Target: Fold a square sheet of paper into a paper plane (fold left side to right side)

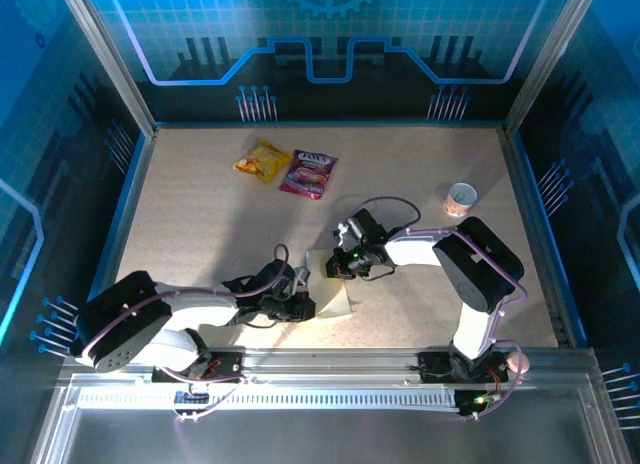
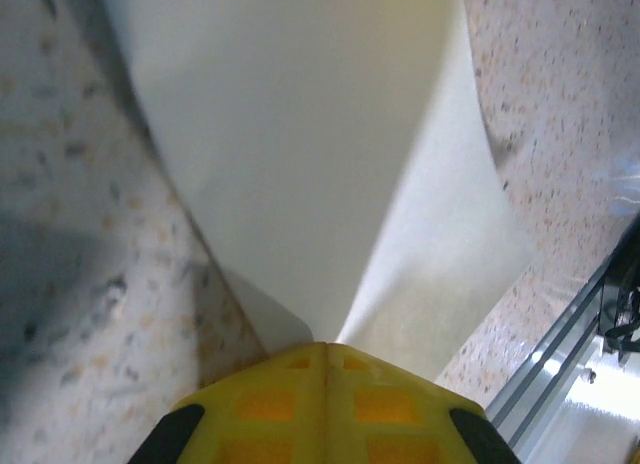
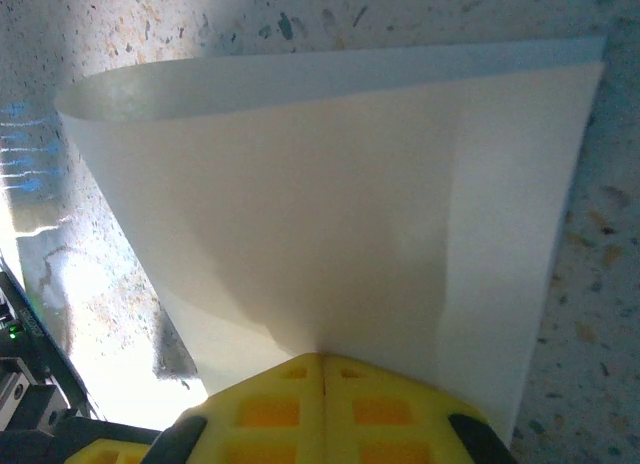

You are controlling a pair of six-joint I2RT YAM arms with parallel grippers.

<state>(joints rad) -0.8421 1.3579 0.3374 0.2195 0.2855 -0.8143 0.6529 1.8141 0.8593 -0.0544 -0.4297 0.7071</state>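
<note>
The thin square sheet of paper (image 1: 338, 289) is plain white against a beige tabletop (image 1: 200, 214) speckled grey and brown. The crinkly yellow snack packet (image 1: 262, 161) carries orange patches, and the glossy pink snack packet (image 1: 308, 173) has white lettering. The left gripper (image 2: 325, 349) has yellow fingers (image 2: 270, 409) cornered in black.

My top camera sits high up behind the left arm (image 1: 200, 306) and the right arm (image 1: 475, 259) and looks down on the whole table (image 1: 200, 204), far enough away that I see both from base to tip. Each wrist camera rides just behind its own yellow fingers (image 2: 270, 404) and looks out along them from very close, one past the left gripper (image 2: 325, 346) and one past the right gripper (image 3: 322, 356). All three views share the square sheet of paper (image 1: 338, 284) and the speckled table around it.
</note>
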